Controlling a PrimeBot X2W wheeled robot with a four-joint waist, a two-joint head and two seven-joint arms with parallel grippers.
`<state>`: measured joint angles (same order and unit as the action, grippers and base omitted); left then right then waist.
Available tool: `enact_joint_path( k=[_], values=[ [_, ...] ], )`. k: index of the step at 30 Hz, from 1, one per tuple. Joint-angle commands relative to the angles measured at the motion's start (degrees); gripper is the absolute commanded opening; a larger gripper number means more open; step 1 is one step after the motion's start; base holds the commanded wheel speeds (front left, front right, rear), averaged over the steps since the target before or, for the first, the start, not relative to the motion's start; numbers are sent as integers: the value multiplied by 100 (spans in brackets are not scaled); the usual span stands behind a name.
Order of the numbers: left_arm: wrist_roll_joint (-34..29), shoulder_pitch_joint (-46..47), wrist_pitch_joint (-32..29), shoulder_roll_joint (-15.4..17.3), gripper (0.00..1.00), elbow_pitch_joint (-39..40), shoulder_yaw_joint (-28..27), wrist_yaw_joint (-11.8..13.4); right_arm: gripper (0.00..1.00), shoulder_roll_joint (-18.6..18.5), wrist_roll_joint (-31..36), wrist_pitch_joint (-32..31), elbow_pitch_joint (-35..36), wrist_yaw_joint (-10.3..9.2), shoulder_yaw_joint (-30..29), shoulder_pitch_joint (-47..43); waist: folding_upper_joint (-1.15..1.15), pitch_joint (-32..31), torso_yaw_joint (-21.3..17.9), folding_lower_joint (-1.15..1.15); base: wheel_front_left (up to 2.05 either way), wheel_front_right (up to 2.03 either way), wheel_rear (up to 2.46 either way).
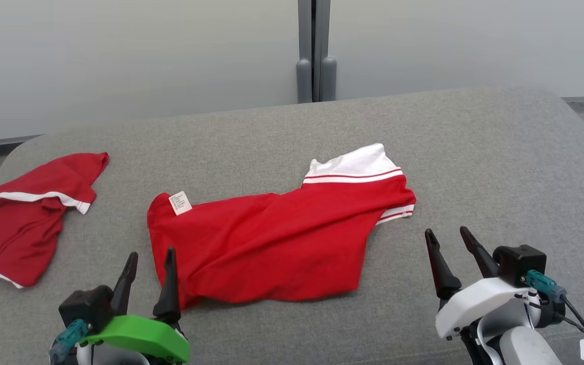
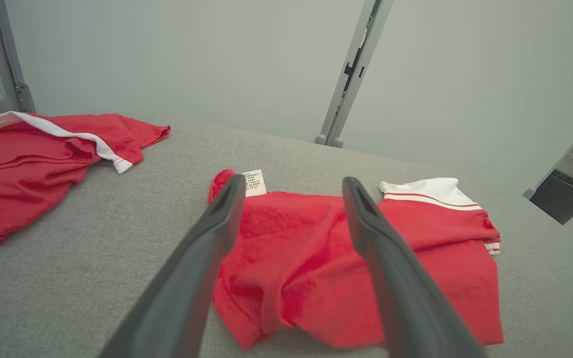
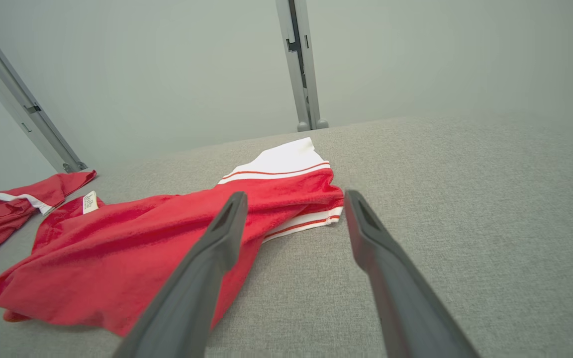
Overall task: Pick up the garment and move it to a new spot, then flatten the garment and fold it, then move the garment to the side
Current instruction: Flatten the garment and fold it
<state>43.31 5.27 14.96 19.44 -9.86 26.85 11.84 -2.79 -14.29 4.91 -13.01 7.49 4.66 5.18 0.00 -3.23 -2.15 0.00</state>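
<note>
Garment (image 1: 271, 243) lay rumpled near the middle of the grey surface (image 1: 474, 152). It was red, with a white band (image 1: 358, 162) at its far right end, a striped cuff (image 1: 398, 212) just below that band, and a small label (image 1: 180, 203) turned up at its far left corner. It was neither flat nor folded. Creases ran across the cloth, the near edge curled under, and the outline was lopsided.

My left pincer (image 1: 151, 253) was released and held nothing. It stood at the garment's near left corner, and in the head view one finger overlapped the red edge. It did not touch the cloth. My left wrist view looked along both spread fingers over the garment toward the label.

My right pincer (image 1: 446, 233) was released and empty too. It stood over bare grey just beside the cuff end, apart from the cloth.

Another garment (image 1: 23, 213), also red with white trim, lay bunched at the far left edge, well apart from mine.

By my reckoning the task was early. I could not tell whether this spot was already the new one. With both pincers free and the cloth in a heap, I judged that flattening, folding and the move to the side were all left. Next I would likely need a grip at each end, label corner on my left and cuff on my right. The curled-under edge could catch and drag a second layer along.
</note>
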Motion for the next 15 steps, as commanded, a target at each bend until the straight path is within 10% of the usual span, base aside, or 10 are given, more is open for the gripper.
enact_joint_path(
  k=[1, 15],
  values=[
    [-5, -91, 25, 30, 100, 7, 1, -22, 100, -19, -9, 25, -28, 0, -24, -66, 0, -23, 5, 0, 0, 0, 0],
    [-246, -869, 18, -144, 100, 467, -578, -179, 100, -16, 216, 296, -388, 0, -280, -127, 0, -102, 57, 0, 0, 0, 0]
  ],
)
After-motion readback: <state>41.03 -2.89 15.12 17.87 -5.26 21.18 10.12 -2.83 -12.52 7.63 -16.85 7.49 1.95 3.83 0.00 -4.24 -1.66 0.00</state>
